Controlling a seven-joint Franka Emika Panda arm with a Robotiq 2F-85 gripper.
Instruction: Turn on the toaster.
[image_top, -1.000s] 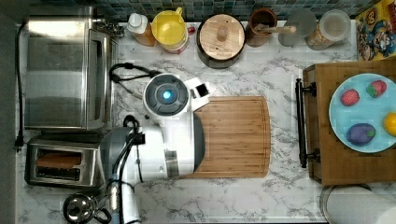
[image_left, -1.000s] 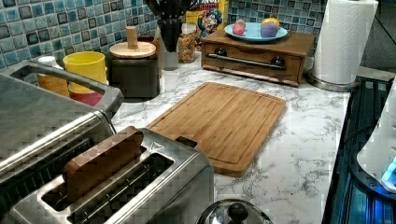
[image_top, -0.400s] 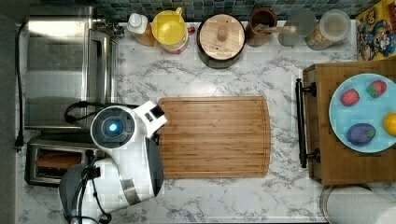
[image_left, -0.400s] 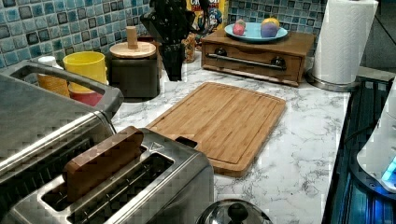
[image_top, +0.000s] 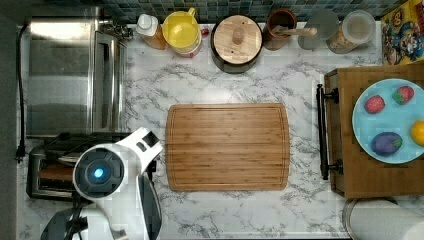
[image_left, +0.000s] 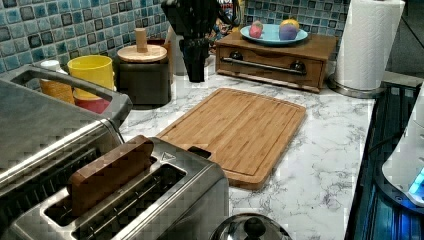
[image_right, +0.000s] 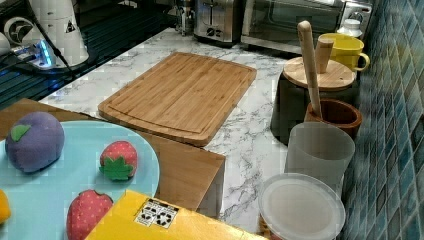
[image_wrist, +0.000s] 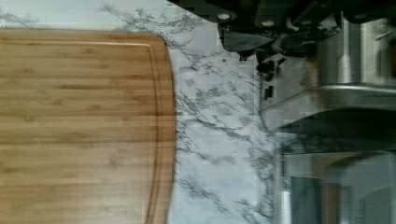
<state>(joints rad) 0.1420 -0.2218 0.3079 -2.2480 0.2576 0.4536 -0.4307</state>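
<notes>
My gripper (image_left: 195, 60) hangs over the marble counter (image_top: 225, 210) near the toaster (image_left: 150, 200), closed.

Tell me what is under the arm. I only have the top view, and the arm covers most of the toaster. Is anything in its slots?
Observer: Yes. In the left view, a brown slice stands in the toaster's slot nearer the toaster oven, sticking well above the top.
Operator: And where is the claw?
Observer: The left view shows the claw hanging in the air beyond the toaster, touching nothing.
Operator: Which end has the controls?
Observer: The right view shows black controls on the toaster's end that faces the cutting board.
</notes>
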